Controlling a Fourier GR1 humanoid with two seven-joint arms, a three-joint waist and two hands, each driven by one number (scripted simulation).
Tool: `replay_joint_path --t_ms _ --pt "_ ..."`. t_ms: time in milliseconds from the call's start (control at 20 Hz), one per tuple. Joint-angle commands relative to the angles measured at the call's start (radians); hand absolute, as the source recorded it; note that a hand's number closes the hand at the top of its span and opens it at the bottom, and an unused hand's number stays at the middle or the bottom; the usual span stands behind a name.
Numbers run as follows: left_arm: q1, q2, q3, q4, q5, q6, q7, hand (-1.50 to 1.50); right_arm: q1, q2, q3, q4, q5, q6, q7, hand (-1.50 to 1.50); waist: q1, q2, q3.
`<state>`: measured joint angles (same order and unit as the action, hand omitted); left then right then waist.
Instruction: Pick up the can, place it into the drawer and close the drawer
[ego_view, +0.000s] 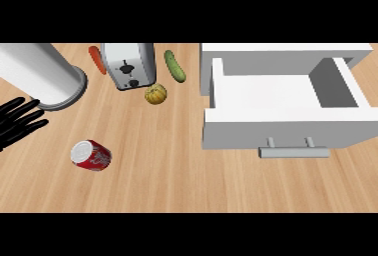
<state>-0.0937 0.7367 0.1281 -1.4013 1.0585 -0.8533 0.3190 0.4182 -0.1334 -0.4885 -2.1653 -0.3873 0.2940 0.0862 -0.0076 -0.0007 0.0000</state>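
Pick-up pending. Can near counter left edge, untouched. Left hand at left edge, fingers spread, empty. Drawer open, right edge. Next: hand onto can, curl round it.

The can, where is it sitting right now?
In the head view, the red can sits on the wooden counter at lower left, below and right of the left hand, well apart from the open white drawer at right.

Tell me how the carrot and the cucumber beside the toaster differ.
The carrot is orange-red; the cucumber is green. The carrot looks thinner than the cucumber. In the view the carrot lies left of the toaster, the cucumber right of it. Both are long vegetables lying on the wooden counter.
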Motion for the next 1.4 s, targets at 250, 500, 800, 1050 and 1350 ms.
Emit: replay_joint_path --t_ms 250,500,800,1050,1350 --pt "-0.059 -0.197 -0.009 0.039 -0.306 0.031 -0.058 -1.5 0.041 0.022 -0.073 0.062 -0.037 0.119 -0.053 -1.5 -0.002 0.0 0.0" --pt "-0.053 -0.248 0.046 0.169 -0.474 -0.052 -0.181 -1.5 0.045 -0.003 -0.148 0.066 -0.094 0.167 -0.046 -1.5 -0.003 0.0 0.0" --pt "-0.116 -0.309 0.067 0.271 -0.672 -0.025 -0.321 -1.5 -0.03 -0.036 -0.167 0.043 -0.099 0.131 0.049 -1.5 -0.001 0.001 -0.001" --pt "-0.185 -0.322 0.086 0.478 -0.863 -0.008 -0.525 -1.5 0.045 0.096 -0.103 -0.045 -0.027 0.16 0.028 -1.5 -0.009 0.003 -0.001" --pt "-0.276 -0.287 0.074 0.732 -1.002 -0.014 -0.729 -1.5 -0.015 0.099 -0.116 0.037 0.013 0.186 -0.023 -1.5 -0.013 0.006 -0.002"
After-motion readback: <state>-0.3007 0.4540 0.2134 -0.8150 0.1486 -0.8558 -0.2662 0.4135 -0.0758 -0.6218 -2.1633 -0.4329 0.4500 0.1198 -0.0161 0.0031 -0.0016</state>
